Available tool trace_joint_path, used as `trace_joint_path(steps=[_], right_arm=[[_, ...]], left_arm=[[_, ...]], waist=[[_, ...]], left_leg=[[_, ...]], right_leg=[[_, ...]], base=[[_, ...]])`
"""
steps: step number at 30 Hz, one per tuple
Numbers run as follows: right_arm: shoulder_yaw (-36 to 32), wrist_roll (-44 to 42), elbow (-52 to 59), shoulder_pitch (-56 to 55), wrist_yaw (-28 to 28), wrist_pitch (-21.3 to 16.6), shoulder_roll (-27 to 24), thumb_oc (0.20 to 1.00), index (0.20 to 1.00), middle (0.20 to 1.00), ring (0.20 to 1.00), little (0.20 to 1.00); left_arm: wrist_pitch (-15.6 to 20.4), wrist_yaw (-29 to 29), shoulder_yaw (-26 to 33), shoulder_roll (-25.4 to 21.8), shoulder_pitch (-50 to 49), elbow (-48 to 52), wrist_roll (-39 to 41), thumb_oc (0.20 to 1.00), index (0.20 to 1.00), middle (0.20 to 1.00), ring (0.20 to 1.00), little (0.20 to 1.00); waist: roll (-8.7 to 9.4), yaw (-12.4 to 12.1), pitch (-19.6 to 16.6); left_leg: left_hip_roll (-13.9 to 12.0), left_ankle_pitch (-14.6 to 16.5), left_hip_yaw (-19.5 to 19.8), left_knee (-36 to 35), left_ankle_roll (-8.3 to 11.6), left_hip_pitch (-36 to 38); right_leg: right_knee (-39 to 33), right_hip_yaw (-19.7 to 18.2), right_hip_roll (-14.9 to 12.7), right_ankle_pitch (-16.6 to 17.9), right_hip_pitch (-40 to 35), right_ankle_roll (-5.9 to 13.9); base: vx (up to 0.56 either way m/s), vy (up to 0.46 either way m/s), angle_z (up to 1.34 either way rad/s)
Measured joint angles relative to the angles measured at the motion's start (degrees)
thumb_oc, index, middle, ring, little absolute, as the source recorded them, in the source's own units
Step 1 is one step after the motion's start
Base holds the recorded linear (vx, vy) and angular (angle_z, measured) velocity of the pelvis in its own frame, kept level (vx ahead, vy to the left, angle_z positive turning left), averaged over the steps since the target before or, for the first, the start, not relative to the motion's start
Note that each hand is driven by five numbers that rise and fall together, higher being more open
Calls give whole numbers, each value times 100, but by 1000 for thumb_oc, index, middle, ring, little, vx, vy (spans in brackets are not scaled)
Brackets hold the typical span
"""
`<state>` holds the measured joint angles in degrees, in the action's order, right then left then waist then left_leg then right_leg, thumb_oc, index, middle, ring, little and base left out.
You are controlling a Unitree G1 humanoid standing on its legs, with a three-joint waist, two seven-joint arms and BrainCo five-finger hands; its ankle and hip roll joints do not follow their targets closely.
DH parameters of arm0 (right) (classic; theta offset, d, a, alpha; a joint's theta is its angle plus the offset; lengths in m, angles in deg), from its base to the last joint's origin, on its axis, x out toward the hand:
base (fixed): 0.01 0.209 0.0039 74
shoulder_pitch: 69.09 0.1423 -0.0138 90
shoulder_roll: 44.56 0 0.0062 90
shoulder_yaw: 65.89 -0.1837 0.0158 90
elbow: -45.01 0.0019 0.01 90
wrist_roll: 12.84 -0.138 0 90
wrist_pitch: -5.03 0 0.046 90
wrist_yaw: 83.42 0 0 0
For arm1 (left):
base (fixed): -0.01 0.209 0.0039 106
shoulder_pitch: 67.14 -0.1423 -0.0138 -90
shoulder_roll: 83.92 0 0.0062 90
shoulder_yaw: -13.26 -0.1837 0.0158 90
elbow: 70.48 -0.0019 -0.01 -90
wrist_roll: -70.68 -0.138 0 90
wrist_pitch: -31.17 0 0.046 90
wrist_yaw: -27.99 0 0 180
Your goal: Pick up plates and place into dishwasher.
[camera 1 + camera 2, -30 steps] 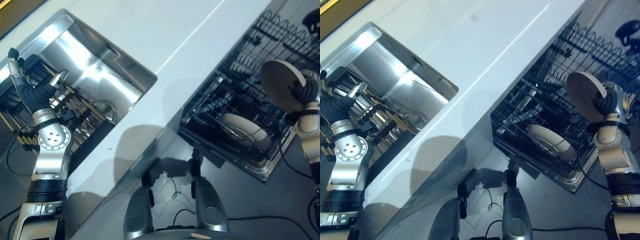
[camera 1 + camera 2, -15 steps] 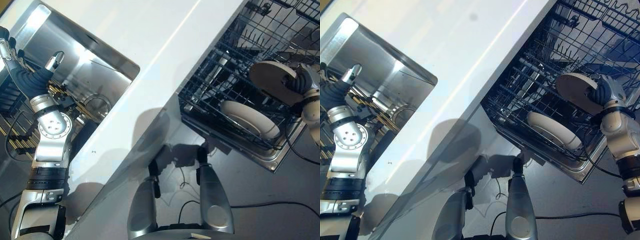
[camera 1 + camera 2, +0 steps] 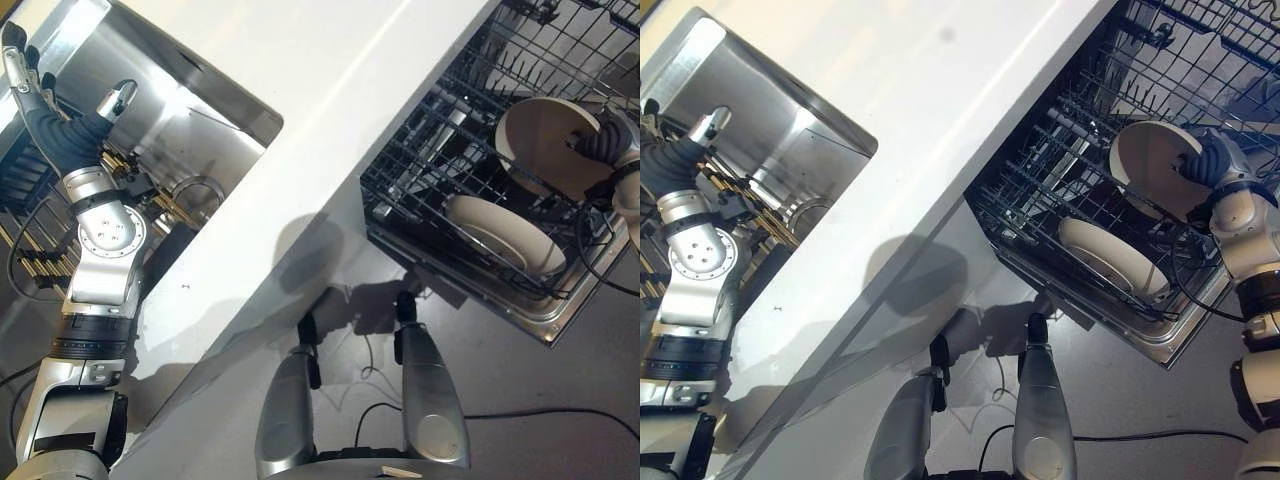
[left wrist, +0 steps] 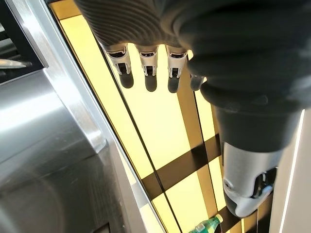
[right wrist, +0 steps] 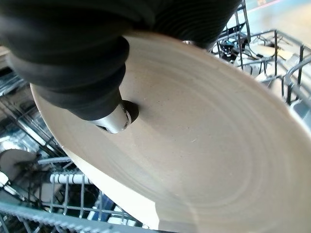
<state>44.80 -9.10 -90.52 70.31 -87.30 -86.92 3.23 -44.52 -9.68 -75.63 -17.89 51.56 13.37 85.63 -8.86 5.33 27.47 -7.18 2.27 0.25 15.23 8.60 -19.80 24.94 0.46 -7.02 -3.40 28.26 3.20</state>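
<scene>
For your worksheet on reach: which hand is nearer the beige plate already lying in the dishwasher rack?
Right. The right hand holds another plate just above the beige racked plate; the left hand is over the steel sink.

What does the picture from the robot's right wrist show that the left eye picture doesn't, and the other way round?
Right wrist view alone: the plate's face close up, the thumb pressing on it.

Left eye view alone: the sink, the white counter, the left hand raised and open over the sink, and a second plate lying low in the rack.

Both: the right hand holding a beige plate over the dishwasher rack.
</scene>
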Motion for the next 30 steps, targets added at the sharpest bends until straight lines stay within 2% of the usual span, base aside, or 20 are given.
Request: trace_joint_path(steps=[1, 3, 7, 15, 22, 30], right_arm=[[-7, -1, 0, 0, -70, -2, 46, 492, 492, 492, 492, 492], [-4, 5, -5, -3, -196, 12, 102, 1000, 1000, 1000, 1000, 1000], [48, 13, -267, -271, -249, 269, 197, 1000, 1000, 1000, 1000, 1000], [-26, 5, -157, -661, -407, 420, 318, 1000, 1000, 1000, 1000, 1000], [-689, -72, 504, -1458, -737, 513, 364, 1000, 1000, 1000, 1000, 1000], [-1567, -91, 1452, -2199, -1185, 620, 577, 1000, 1000, 1000, 1000, 1000]], left_arm=[[-1, 0, -2, 0, 2, 0, 47, 1000, 1000, 1000, 1000, 1000], [-3, 0, -12, 0, 4, 0, 72, 1000, 1000, 1000, 1000, 1000], [-4, 0, -46, 0, 8, 0, 130, 1000, 1000, 1000, 1000, 1000], [-48, 44, -53, 1, 13, -10, 169, 1000, 1000, 1000, 1000, 1000], [-52, 135, -40, 10, -57, -12, 167, 1000, 1000, 1000, 1000, 1000], [16, 262, 64, 202, -500, -4, 159, 1000, 1000, 1000, 1000, 1000]], waist=[[0, 0, 0], [0, 0, 0], [-19, -10, 7], [-38, 2, 6], [-42, 20, 5], [-49, 170, -2]], left_leg=[[0, 0, 0, 9, 0, -3], [1, 0, -1, 22, 0, -5], [5, 0, -2, 34, 0, -13], [6, 1, -8, 34, -1, 46], [-32, 12, -38, -69, -47, 316], [-17, -13, -184, -297, -92, 700]], right_leg=[[0, 0, -1, 1, -1, -1], [1, -1, -2, 2, -1, -1], [-5, -2, -6, 6, -2, -2], [-45, -2, -15, 16, -91, 4], [-394, -6, 13, 161, -458, 34], [-721, -83, 7, 276, -833, 90]], base=[[0, 0, 0], [2, 16, 0], [4, 29, 0], [3, 27, 0], [13, 37, -2], [11, 82, -6]])
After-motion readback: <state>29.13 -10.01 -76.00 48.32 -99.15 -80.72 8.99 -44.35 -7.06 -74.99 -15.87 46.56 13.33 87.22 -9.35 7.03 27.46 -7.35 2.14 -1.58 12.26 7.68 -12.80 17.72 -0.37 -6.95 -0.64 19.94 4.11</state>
